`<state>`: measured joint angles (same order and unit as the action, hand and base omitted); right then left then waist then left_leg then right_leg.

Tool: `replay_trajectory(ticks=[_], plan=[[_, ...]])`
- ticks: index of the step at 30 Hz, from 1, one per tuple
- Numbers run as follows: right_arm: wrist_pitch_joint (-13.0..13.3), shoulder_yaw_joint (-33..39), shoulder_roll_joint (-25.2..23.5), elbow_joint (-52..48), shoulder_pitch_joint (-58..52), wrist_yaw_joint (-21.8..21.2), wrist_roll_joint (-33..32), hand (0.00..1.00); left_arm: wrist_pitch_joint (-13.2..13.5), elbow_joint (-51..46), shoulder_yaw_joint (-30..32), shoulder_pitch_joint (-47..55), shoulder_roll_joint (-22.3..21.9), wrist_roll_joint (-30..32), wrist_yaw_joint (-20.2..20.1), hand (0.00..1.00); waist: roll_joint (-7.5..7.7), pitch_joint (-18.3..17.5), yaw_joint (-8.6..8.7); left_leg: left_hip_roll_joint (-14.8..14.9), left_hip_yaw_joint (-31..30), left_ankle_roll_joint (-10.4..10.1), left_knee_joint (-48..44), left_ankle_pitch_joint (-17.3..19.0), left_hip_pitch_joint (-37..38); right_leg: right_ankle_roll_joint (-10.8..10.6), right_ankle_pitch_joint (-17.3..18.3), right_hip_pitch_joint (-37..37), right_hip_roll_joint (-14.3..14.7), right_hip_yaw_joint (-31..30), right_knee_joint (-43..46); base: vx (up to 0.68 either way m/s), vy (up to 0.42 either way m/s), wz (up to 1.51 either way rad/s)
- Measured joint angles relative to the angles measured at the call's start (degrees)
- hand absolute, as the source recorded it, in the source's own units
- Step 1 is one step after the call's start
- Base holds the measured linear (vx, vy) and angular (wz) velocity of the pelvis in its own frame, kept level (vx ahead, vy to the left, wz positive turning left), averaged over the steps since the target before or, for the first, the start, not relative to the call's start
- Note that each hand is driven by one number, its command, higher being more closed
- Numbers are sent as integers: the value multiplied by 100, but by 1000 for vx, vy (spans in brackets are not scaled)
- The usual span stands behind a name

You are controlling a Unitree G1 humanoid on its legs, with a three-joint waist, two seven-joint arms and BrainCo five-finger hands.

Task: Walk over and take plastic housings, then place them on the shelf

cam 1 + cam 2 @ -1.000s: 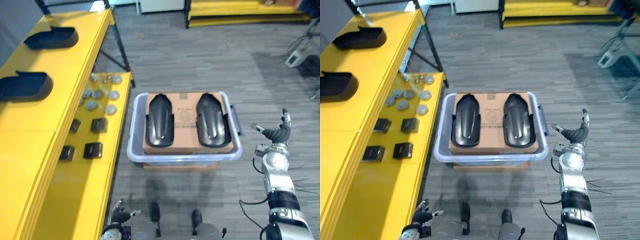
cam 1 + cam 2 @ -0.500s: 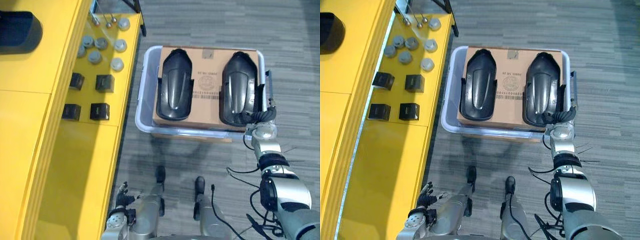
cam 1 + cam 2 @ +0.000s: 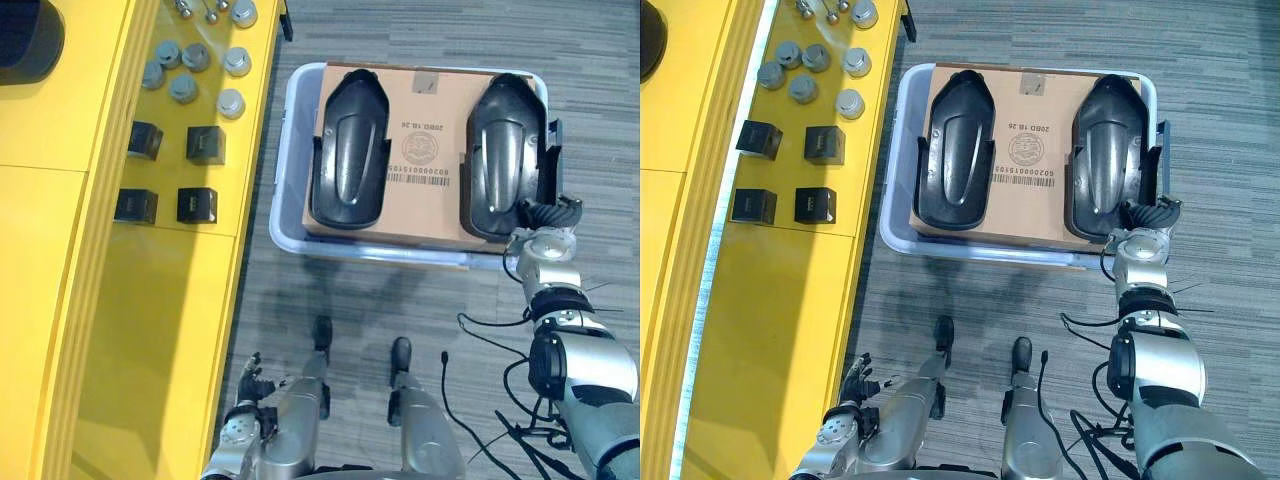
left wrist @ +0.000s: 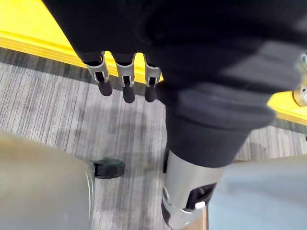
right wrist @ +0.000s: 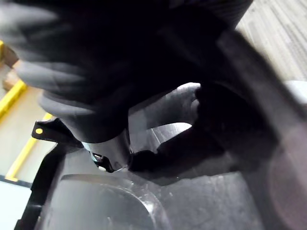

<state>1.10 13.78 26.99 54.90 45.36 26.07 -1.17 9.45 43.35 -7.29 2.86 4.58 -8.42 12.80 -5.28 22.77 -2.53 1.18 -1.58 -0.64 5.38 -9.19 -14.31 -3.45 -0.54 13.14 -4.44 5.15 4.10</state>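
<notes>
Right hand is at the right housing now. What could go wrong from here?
1. The right hand is at the near end of the right housing only, while the left hand hangs low by the shelf; a one-handed lift might tip or drop it.
2. It lies loose on a box raised in the bin; a push could slide it off.
3. Small blocks and round parts on the shelf could get knocked when placing.

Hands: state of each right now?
Left hand: open, holding nothing.
Right hand: at the near end of the right plastic housing; open or shut cannot be told.
</notes>
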Motion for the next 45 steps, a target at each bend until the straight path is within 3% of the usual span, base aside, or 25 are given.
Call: replay_trajectory(ticks=[5, 7, 9, 13, 19, 24, 32, 38, 45], plan=[[-2, -70, -309, -1816, -1162, 55, 308, 100, -4, -327, -1, -3, -4, 4, -1, 0, 16, -7, 41, 1, 5, -15, 5, 11, 317, 1, -1, -271, -9, -85, -5, 25, -10, -8], [-13, -35, -566, -2606, -1681, 175, 609, 100, -12, -679, 12, 25, 0, 10, -6, 0, 41, -45, 166, 9, -11, -15, 6, 12, 337, -4, -2, -297, -6, -74, -7, -19, 5, 1], [-29, 12, -784, -3166, -2079, 210, 793, 100, -19, -1092, 24, 134, 9, 11, -16, 0, 112, -101, 186, 74, 20, -56, 16, 51, 371, -20, -9, -294, 12, -144, -9, -51, -2, -15], [-39, 143, -1318, -4239, -2932, 293, 1407, 100, -23, -2250, 58, 522, 12, 22, -26, 0, 279, -554, 201, 107, 56, -113, 24, 97, 436, -25, -10, -345, 36, -202, -39, -14, -9, -8], [-37, 29, -1824, -5452, -3589, 300, 2274, 100, -1, -4097, 61, 677, -96, 71, 4, 0, 293, -989, 196, 95, 4, -133, 51, 111, 553, -30, -21, -554, 41, -107, -173, 13, -1, 5], [-43, -596, -2227, -6041, -3838, 263, 2892, 100, 59, -5259, -144, 518, -275, 272, 268, 0, 292, -1287, 177, 85, -26, -126, 23, 105, 655, -30, -24, -714, 34, -39, -234, 35, -7, 7], [-42, -1594, -2588, -6435, -3870, 180, 3276, 100, 66, -5471, -839, -32, -341, 469, 499, 0, 297, -1523, 183, 85, -45, -127, 57, 106, 844, -31, -23, -913, 27, -21, -239, -13, -2, 1], [-3, -2242, -2676, -6550, -4039, 122, 3326, 100, -55, -5337, -1324, -199, -353, 458, 614, 0, 308, -1844, 188, 89, -39, -138, 59, 114, 849, -48, -68, -950, 30, -33, -335, -12, 1, -1], [3, -2713, -2696, -6548, -4183, 122, 3203, 100, -263, -4919, -1549, -421, -314, 227, 754, 0, 353, -1985, 192, 89, 6, -136, 59, 112, 894, -60, -108, -1008, 34, -60, -427, -10, -2, -3]])
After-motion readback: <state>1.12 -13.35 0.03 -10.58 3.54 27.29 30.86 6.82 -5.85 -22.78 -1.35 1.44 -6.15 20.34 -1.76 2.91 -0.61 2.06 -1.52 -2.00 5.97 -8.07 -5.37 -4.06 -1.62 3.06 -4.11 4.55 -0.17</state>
